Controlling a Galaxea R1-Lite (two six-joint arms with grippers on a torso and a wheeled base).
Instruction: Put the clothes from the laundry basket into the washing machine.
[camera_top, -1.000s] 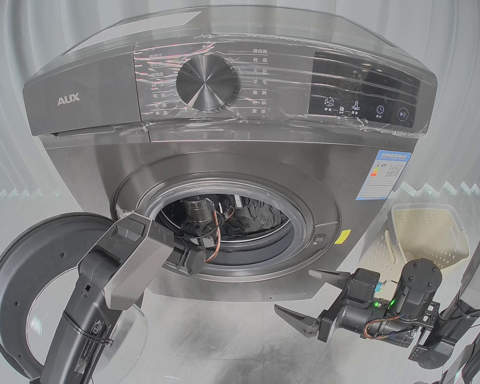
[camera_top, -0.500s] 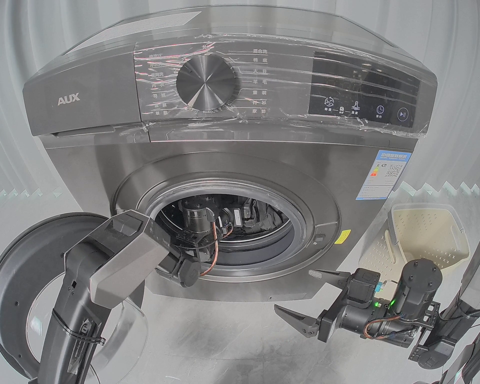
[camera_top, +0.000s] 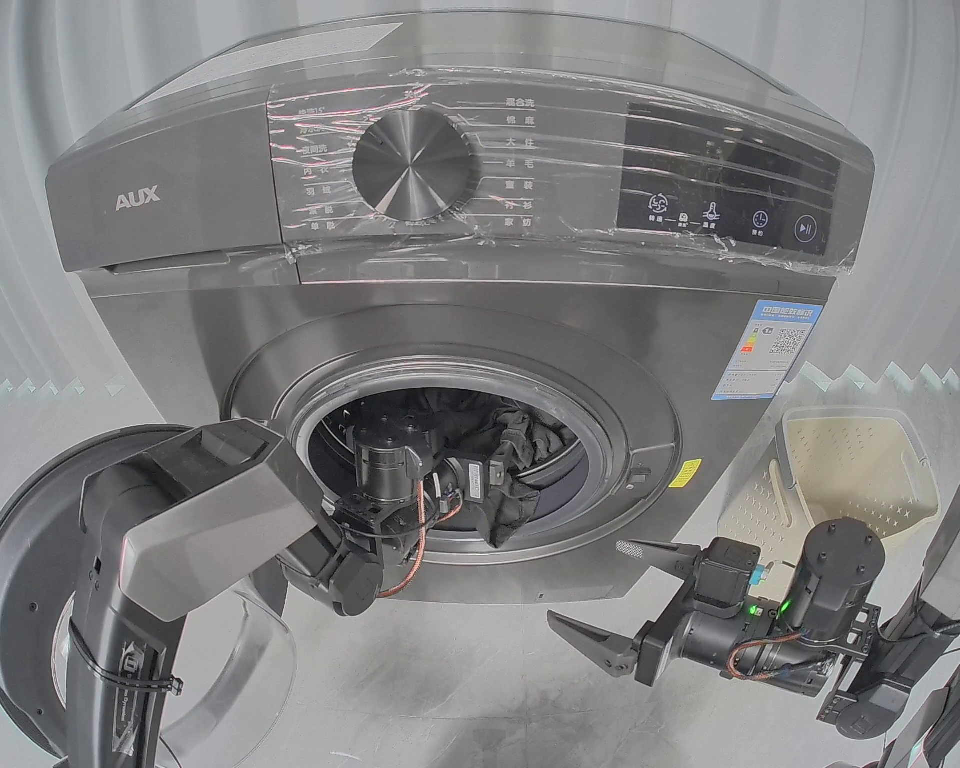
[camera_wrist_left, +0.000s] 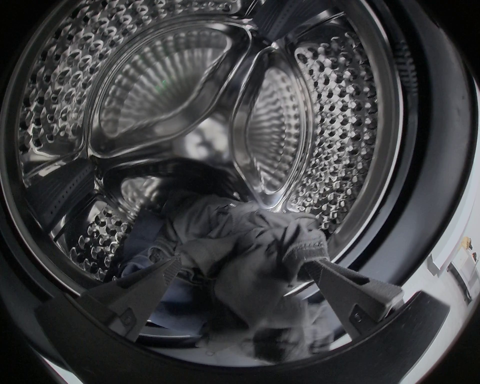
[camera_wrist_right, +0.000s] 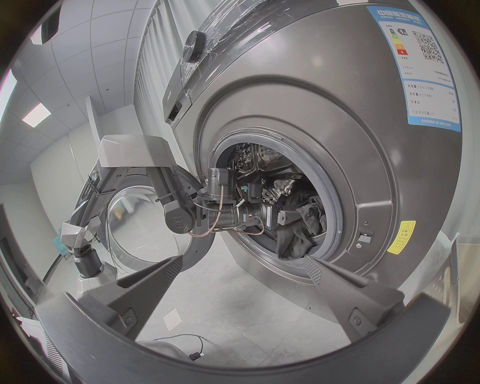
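Currently the left gripper (camera_wrist_left: 243, 264) sits in the mouth of the silver-grey front-loading washing machine (camera_top: 520, 300), with its two fingers spread wide and gripping nothing. A crumpled dark grey garment (camera_wrist_left: 250, 235) lies between and just beyond the fingers. One hemmed fold of it rests against one finger (camera_wrist_left: 345, 290). In the head view, part of this garment hangs out over the lower lip of the opening, directly below the gripper. Farther in from the gripper, a bluish cloth (camera_wrist_left: 142, 235) lies on the floor of the perforated steel drum (camera_wrist_left: 340, 115), partly under the grey garment.

The right gripper (camera_top: 586, 583) hangs outside the machine, below and in front of the opening and well apart from the clothes. Its jaws are wide apart and hold nothing. The cream perforated plastic laundry basket (camera_top: 860, 470) stands on the floor beside the machine, just behind this gripper's wrist. The round glass-paned door (camera_top: 50, 560) stands swung open on the outer side of the left arm.
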